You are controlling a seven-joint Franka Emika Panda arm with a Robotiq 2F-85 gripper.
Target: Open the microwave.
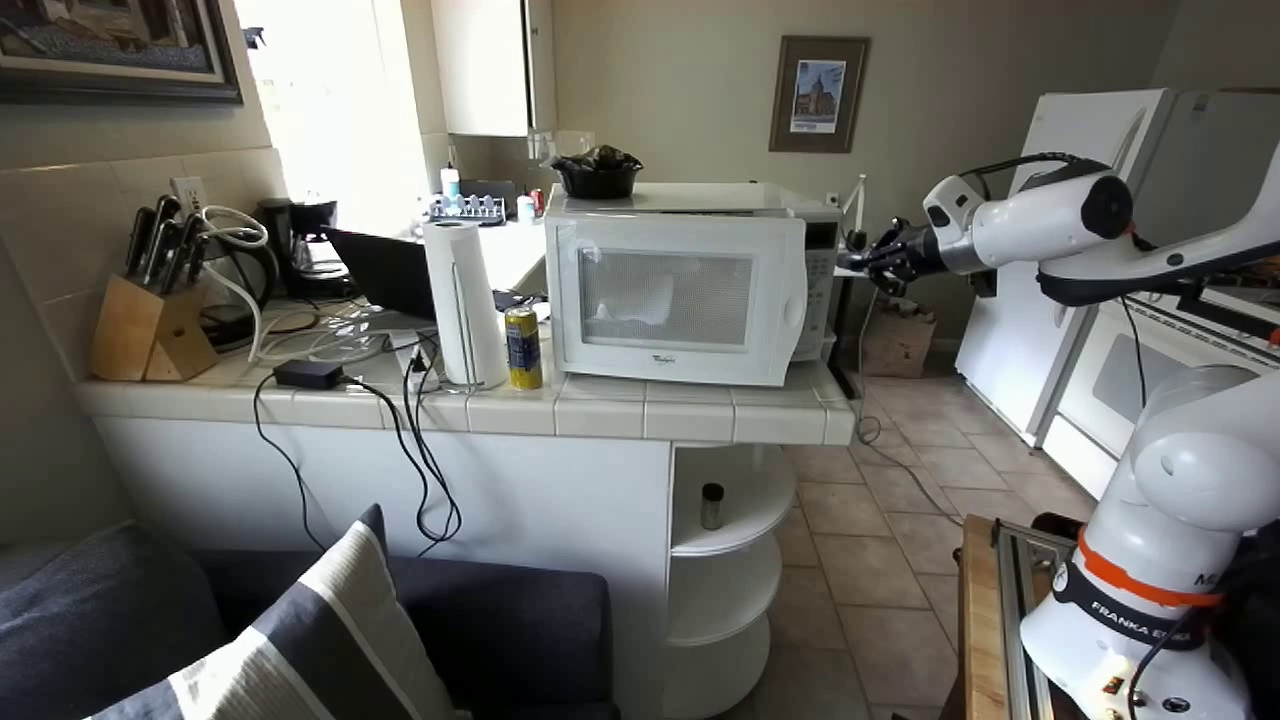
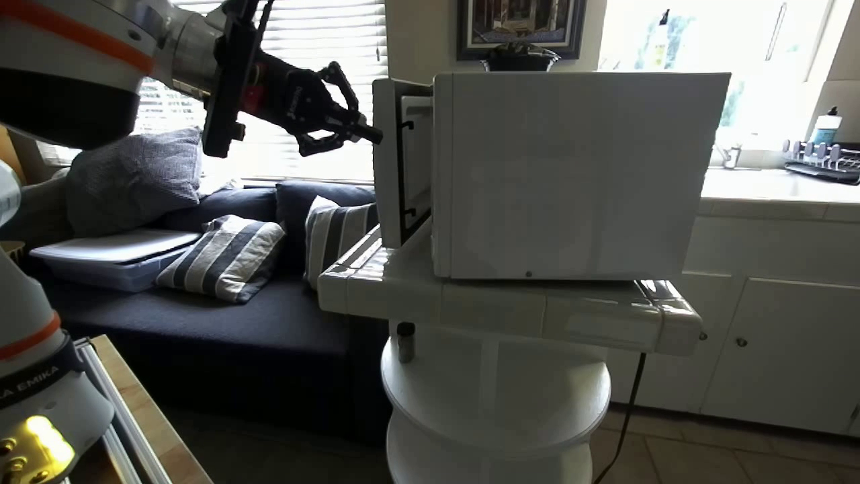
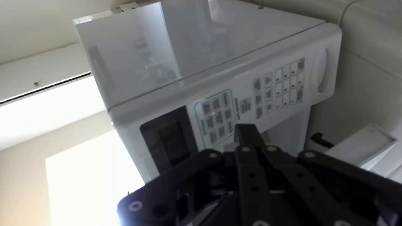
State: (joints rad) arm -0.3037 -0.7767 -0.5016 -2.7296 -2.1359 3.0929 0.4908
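The white microwave [image 1: 655, 198] sits on the tiled counter; its side panel [image 2: 571, 175] faces an exterior view. Its door [image 1: 770, 300] is ajar, with a gap to the body; the door edge [image 2: 388, 168] and black latch hooks show there. The control strip [image 1: 820, 290] also shows in the wrist view [image 3: 220, 116], with part of the door [image 3: 364, 144] at right. My gripper [image 1: 850, 262] is beside the control-strip side. Its fingertips [image 2: 369, 131] overlap the door edge in that picture; contact cannot be told. The fingertips [image 3: 248, 135] are together, with nothing visible between them.
A black bowl [image 1: 597, 180] stands on the microwave. A yellow can [image 1: 523, 348] and a paper-towel roll [image 1: 465, 310] stand beside it on the counter [image 1: 690, 420]. A small jar [image 2: 406, 343] is on the shelf below. A couch [image 2: 269, 336] lies in front of the counter.
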